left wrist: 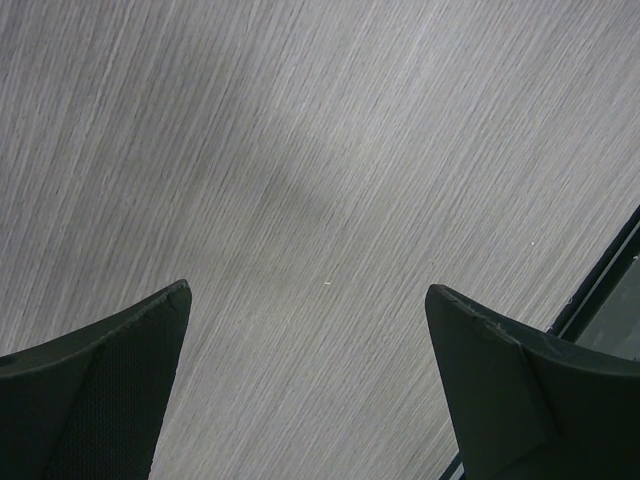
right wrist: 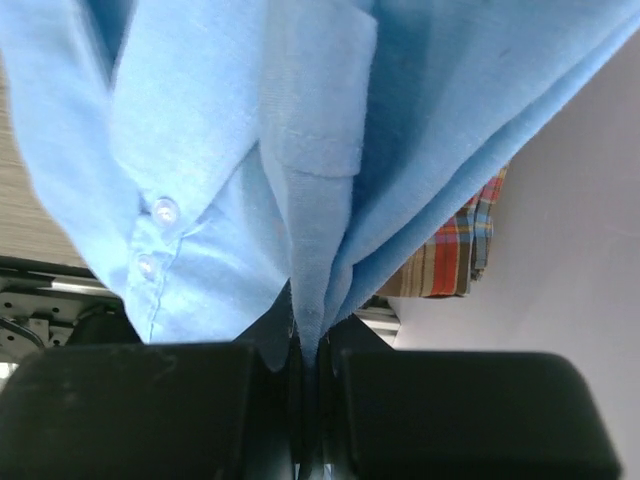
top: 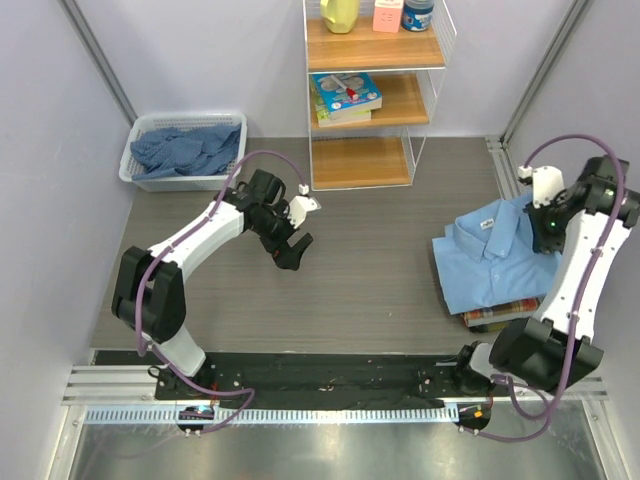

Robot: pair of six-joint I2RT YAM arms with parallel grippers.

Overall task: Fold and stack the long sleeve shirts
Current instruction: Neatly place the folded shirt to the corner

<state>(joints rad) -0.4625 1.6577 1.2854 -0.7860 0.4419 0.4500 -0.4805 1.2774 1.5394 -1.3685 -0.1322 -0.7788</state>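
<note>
Pinched, with the right fingers (right wrist: 150, 410) pressed together, a fold of the light blue shirt (right wrist: 200, 150) atop the plaid shirt (top: 500, 315) by the desk's (top: 380, 240) right edge. Held the left fingers (left wrist: 90, 400) spread wide above bare desk, toward the left side.

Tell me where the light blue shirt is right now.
In the top view the light blue shirt lies at the right of the table, atop the plaid shirt, its right edge pinched by the right end effector.
</note>
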